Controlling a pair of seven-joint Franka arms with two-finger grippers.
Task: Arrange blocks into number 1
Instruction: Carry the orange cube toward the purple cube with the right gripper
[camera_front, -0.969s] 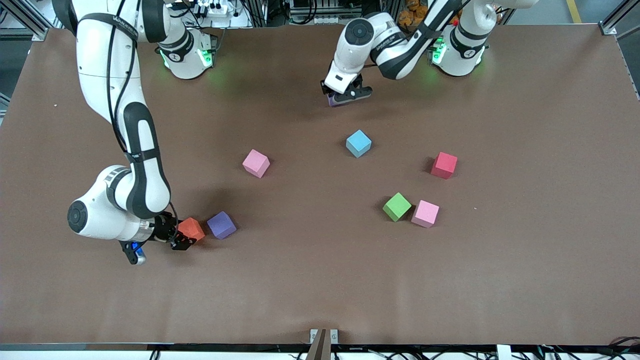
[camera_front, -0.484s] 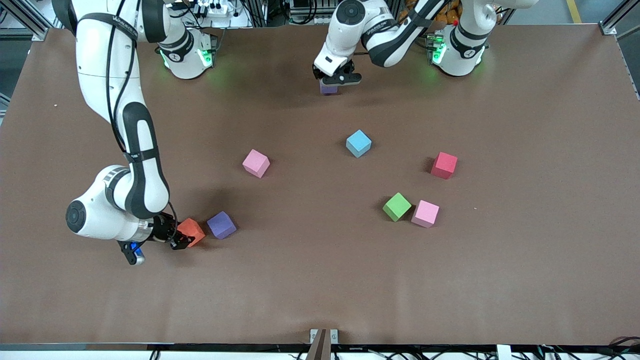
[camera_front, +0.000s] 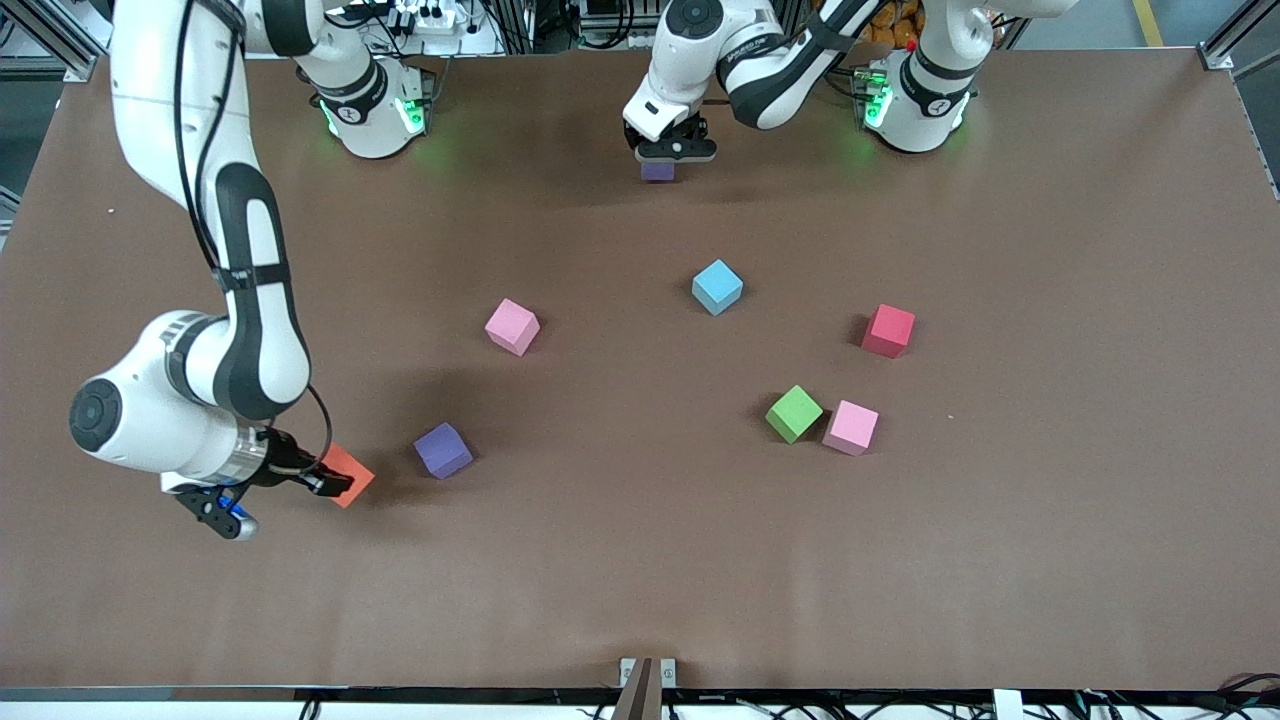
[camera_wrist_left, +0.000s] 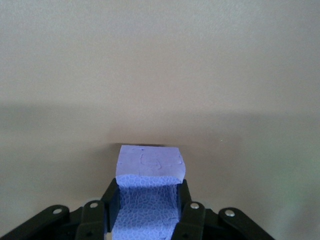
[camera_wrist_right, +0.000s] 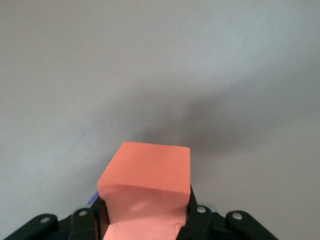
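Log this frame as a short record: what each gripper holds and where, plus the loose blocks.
left gripper: shut on purple block, between the two bases
right gripper: shut on orange block, at the right arm's end of the table
loose blocks: second purple block, pink block, light blue block, red block, green block, second pink block touching it

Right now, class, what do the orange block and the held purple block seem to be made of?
Orange block in the right pincer: probably soft foam, matte; finely pebbled faces without shine.
Held purple block in the left pincer: likely the same matte foam; a crackled, cell-like grain shows on its surface.
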